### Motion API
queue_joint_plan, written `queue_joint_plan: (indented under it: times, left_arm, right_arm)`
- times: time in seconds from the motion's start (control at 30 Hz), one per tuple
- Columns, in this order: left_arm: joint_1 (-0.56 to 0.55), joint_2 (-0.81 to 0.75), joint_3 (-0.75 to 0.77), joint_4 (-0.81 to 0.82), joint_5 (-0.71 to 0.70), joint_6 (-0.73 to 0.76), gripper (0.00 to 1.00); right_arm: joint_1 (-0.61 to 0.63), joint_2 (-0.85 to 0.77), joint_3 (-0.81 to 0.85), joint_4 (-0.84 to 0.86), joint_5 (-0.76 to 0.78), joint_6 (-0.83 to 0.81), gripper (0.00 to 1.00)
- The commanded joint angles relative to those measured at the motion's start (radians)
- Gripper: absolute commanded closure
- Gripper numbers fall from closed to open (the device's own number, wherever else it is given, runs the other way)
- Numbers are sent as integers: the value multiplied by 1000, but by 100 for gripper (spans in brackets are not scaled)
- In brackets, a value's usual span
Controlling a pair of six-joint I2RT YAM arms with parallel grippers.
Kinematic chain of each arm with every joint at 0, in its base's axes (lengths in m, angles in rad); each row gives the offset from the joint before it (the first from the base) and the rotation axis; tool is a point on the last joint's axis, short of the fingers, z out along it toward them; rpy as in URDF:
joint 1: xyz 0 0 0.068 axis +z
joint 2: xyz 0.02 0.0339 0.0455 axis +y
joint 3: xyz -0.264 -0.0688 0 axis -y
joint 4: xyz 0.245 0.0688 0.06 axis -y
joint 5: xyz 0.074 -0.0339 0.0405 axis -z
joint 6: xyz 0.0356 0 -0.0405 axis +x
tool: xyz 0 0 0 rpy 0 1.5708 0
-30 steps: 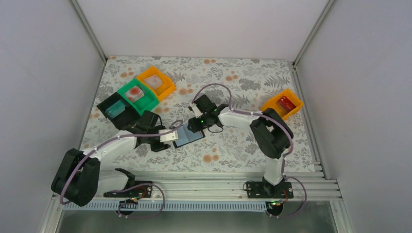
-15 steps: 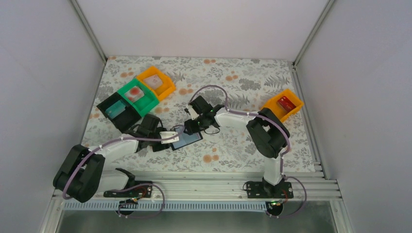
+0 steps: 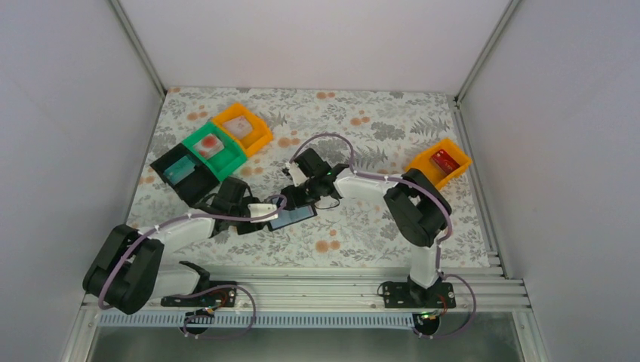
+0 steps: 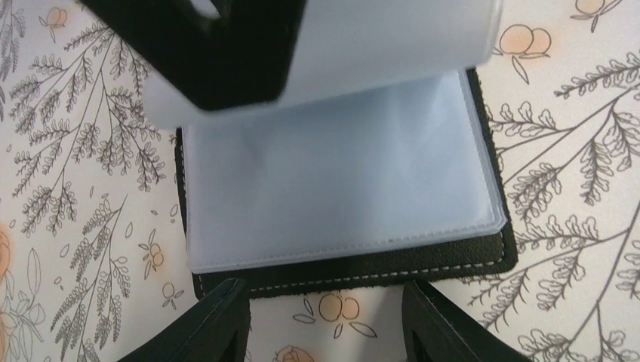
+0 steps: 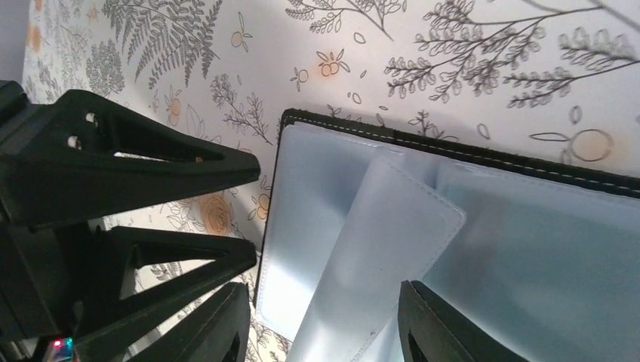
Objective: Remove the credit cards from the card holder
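Note:
The card holder lies open on the flowered table, its black stitched edge and pale see-through pockets facing up. No card shows inside these pockets. My left gripper is open, its fingertips just short of the holder's near edge. My right gripper is open over the holder, with one loose pocket leaf rising between its fingers. The credit cards lie in trays: a red one, a reddish one, a pale one and a bluish one.
Orange tray, green tray and black tray stand in a row at the back left. Another orange tray sits at the right. The left gripper's fingers crowd the left of the right wrist view.
Both grippers have closed in on the holder, the left from the left and the right moving down and left. The holder has slid a little toward the left arm. The left jaws narrowed slightly.

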Motion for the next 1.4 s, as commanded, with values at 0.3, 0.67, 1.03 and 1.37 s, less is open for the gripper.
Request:
queue_joint_plan:
  times: [0.3, 0.67, 1.03, 1.37]
  left_arm:
    - [42, -4, 21, -89, 40, 47, 43]
    - [97, -30, 131, -226, 139, -29, 27]
    - [97, 11, 143, -206, 115, -59, 25]
    - [98, 36, 178, -218, 149, -76, 22]
  right_arm:
    - [-39, -95, 0, -220, 414, -31, 31]
    - [-45, -67, 20, -326, 547, -55, 25]
    - [-64, -90, -5, -326, 600, -71, 16]
    - [-88, -19, -28, -183, 386, -100, 52]
